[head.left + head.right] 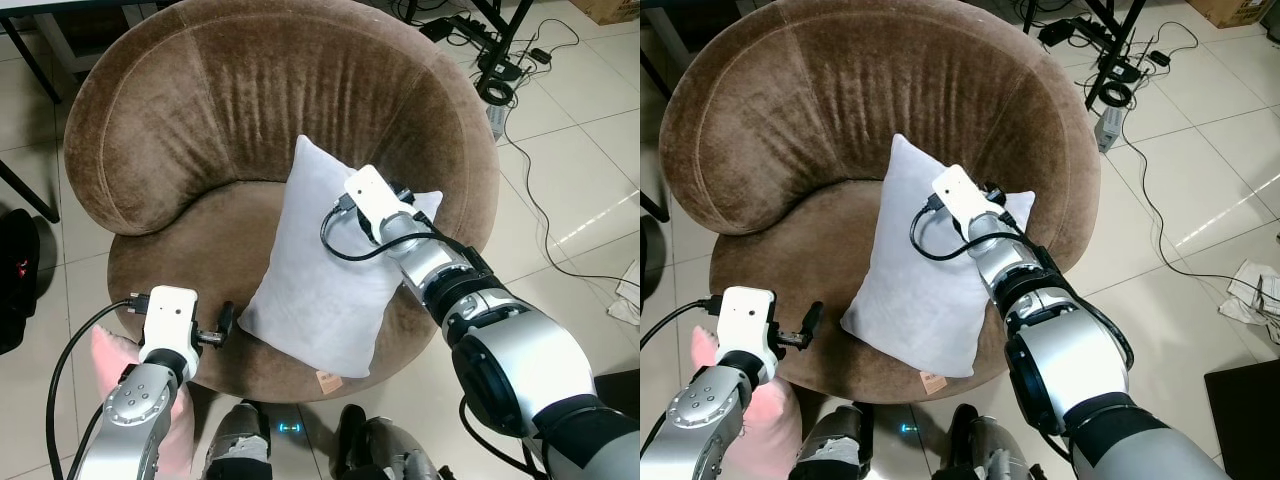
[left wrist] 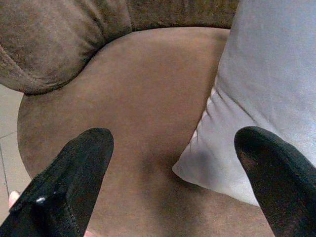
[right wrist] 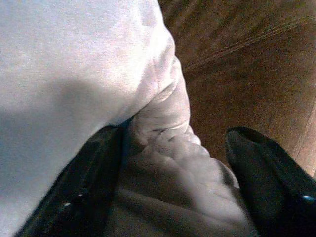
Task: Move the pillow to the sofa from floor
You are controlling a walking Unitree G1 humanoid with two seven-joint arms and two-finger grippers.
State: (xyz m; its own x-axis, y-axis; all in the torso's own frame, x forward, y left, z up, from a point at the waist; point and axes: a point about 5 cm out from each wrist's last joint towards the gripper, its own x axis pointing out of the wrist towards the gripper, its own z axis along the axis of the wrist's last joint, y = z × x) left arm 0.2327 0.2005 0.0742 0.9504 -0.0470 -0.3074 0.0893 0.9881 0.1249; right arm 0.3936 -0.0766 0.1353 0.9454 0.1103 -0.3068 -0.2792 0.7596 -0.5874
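A white pillow lies tilted on the seat of the round brown sofa chair, its top leaning toward the backrest. My right gripper is at the pillow's upper right corner. It is open, and the crumpled corner bulges between the spread fingers. My left gripper is open over the front left of the seat, just beside the pillow's lower left corner, holding nothing. A pink cushion lies on the floor under my left arm.
The floor is tiled. Cables and a power strip lie at the back right by black stand legs. A dark bag sits at the left and crumpled paper at the right. My feet stand at the chair's front edge.
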